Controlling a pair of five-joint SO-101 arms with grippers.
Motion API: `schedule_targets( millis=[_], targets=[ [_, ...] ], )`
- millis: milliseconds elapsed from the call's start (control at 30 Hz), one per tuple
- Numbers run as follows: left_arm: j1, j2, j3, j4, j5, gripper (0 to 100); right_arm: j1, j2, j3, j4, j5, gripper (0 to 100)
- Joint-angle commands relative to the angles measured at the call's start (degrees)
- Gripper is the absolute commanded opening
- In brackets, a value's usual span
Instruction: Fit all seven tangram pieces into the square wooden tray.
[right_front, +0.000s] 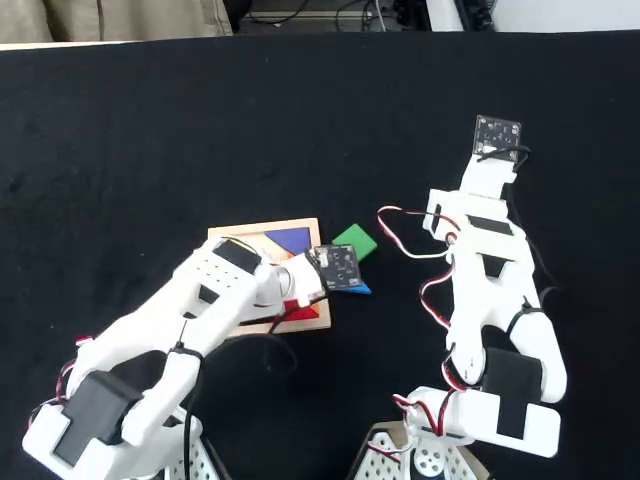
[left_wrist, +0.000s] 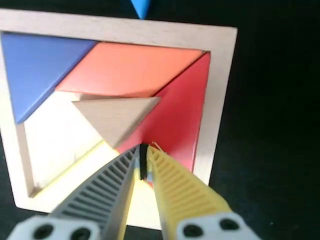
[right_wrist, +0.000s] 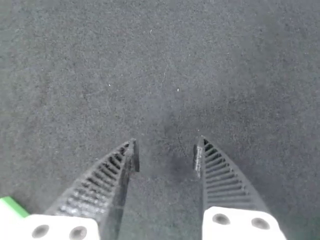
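While my left claw (left_wrist: 143, 155) hangs clenched over the wooden tray (left_wrist: 220, 90), its tips sit where the red triangle (left_wrist: 185, 115) meets the plain wood triangle (left_wrist: 117, 115). A blue triangle (left_wrist: 35, 65), orange piece (left_wrist: 130, 67) and yellow piece (left_wrist: 85, 167) also lie inside. The high view adds a green block (right_front: 355, 241) and small blue piece (right_front: 358, 289) just outside the tray's edge nearest my right arm. My right claw (right_wrist: 165, 157) gapes over the bare black table (right_wrist: 150, 60).
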Motion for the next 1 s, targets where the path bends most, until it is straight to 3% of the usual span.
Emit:
schedule_targets(
  millis=[0,967],
  targets=[
    [-0.9,0.5,-4.7,-0.2,-0.4,3,-0.8,-0.3,-1.5,-0.6,-0.2,19.1],
    [-2.1,0.6,-4.1,-3.2,-0.4,3,-0.8,-0.3,-1.5,-0.6,-0.2,19.1]
  ],
)
